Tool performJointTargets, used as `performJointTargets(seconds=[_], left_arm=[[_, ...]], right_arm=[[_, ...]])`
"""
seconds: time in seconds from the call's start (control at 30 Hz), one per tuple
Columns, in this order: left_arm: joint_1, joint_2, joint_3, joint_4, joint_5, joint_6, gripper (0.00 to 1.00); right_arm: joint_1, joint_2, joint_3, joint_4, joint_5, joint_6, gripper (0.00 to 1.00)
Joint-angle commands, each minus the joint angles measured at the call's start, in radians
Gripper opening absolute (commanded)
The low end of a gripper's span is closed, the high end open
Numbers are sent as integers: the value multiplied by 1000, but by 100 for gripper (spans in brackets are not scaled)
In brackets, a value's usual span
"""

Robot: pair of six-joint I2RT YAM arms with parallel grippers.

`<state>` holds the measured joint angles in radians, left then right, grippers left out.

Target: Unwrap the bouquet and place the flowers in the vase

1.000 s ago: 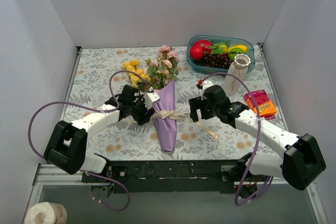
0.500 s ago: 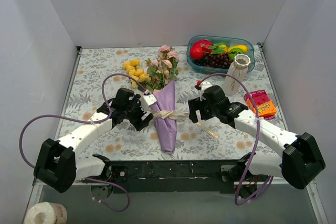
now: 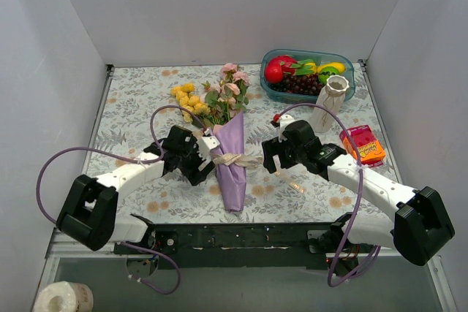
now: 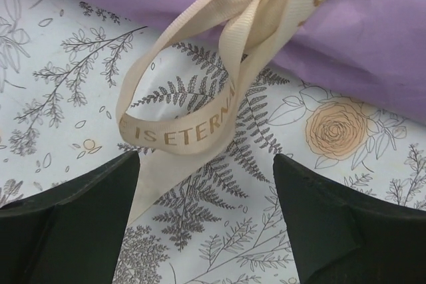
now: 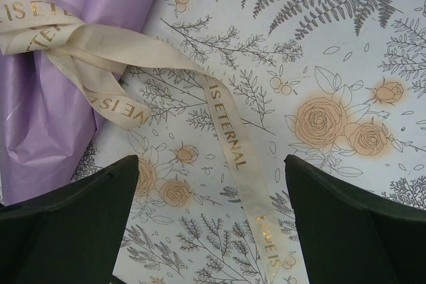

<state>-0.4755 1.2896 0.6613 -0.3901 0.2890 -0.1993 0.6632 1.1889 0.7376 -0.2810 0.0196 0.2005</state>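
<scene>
My left gripper [image 4: 203,167] gapes empty just left of the bouquet [image 3: 232,177]; my right gripper [image 5: 212,164], equally wide, hovers over its ribbon [image 5: 226,128]

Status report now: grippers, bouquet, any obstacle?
Left gripper open over ribbon loop; right gripper open over its tail. Bouquet wrapped, tied. Vase upright, no obstacle seen.

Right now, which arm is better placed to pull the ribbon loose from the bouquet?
Probably the right. The ribbon's long loose end lies flat between the right gripper's open fingers, ready to pinch and pull away. The left gripper, also open, faces a loop instead.
</scene>
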Motion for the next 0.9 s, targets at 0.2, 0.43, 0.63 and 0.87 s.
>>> performJointTargets(seconds=[0.2,0.43,0.63,0.87], left_arm=[[-12,146,81,105,-13,-8,26],[-12,82,66,108,-40,-37,8],[-14,13,61,94,-48,-60,0],[-12,1,83,60,-37,-77,0]], right_arm=[[4,104,20,48,19,-78,98],[4,182,28,118,-42,-163,98],[6,248,52,189,-43,-228,89],[13,350,124,243,-50,-257,85]])
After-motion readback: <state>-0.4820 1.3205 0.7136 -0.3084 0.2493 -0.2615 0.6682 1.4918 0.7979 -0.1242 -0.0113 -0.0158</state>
